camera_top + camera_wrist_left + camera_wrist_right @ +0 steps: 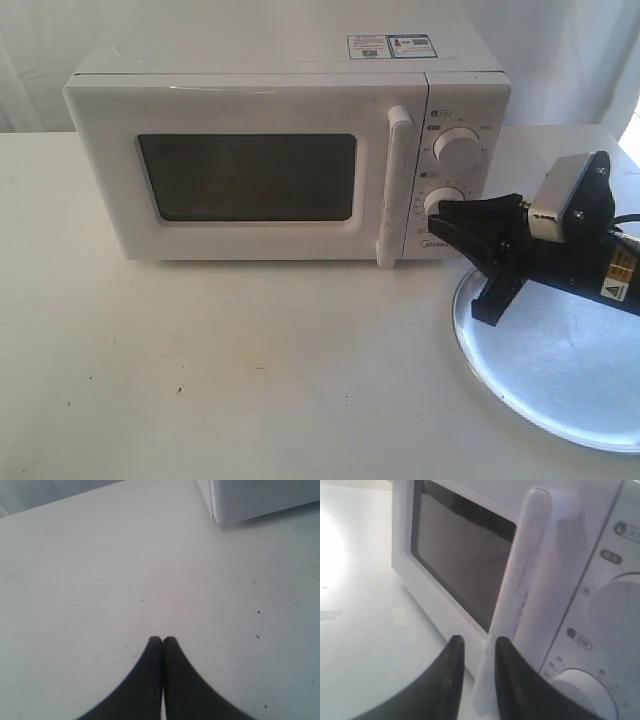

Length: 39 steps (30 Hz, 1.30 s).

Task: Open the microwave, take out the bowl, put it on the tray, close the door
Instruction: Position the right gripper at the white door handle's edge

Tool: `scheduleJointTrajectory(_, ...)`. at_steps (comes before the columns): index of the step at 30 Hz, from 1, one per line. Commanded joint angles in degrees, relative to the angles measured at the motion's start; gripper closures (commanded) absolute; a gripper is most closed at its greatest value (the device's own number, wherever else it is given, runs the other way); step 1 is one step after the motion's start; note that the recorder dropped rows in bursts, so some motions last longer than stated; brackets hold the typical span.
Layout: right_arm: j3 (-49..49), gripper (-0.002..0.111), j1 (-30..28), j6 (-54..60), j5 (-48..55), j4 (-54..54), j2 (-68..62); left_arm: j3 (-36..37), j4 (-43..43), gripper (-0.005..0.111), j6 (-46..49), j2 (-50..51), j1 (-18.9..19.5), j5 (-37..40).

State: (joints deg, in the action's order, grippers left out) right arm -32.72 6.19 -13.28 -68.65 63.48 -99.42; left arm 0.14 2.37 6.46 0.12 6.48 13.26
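The left pincer (162,640) hung clenched and empty over bare worktop (100,580), near a corner of the microwave (250,60). The door (250,180) stood shut. The right pincer (440,213), slightly released and gripping nothing, pointed toward the handle (393,190), just before the lower knob (452,192). Its arm crossed above the tray (560,390) at the right.

White table (200,380) before pale draped backdrop (560,60), brightly lit.

The dark window (247,177) of the door (100,170) hides the inside of the microwave (250,55). The tray (560,375) runs off the right edge (the right arm (585,255) covers part). The sticker print (390,46) is too small to read.
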Motion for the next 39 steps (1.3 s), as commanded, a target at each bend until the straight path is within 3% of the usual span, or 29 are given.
scheduleJointTrajectory(1, -0.88, 0.067, 1.93, 2.72, 2.07, -1.19, -0.11, -0.14, -0.46, 0.107, -0.18, -0.12, -0.30, 0.09)
scheduleJointTrajectory(7, -1.01, 0.041, 4.07, 3.01, 5.87, -11.85, -0.11, -0.14, -0.46, 0.107, -0.18, -0.12, -0.30, 0.09)
scheduleJointTrajectory(19, -7.51, 0.048, 9.82, 2.34, 15.70, -10.70, -0.28, -0.14, -0.46, 0.107, -0.18, -0.12, -0.30, 0.09)
scheduleJointTrajectory(27, -11.73, 0.048, 10.46, 2.19, 15.94, -9.51, -7.67, -0.14, -0.46, 0.107, -0.18, -0.12, -0.30, 0.09)
scheduleJointTrajectory(33, -14.04, 0.058, 10.46, 4.04, 13.26, -6.70, -12.48, -0.14, -0.46, 0.107, -0.18, -0.12, -0.30, 0.09)
scheduleJointTrajectory(39, -14.18, 0.062, 10.35, 2.52, -1.15, -0.33, -12.36, -0.14, -0.46, 0.107, -0.18, -0.12, -0.30, 0.09)
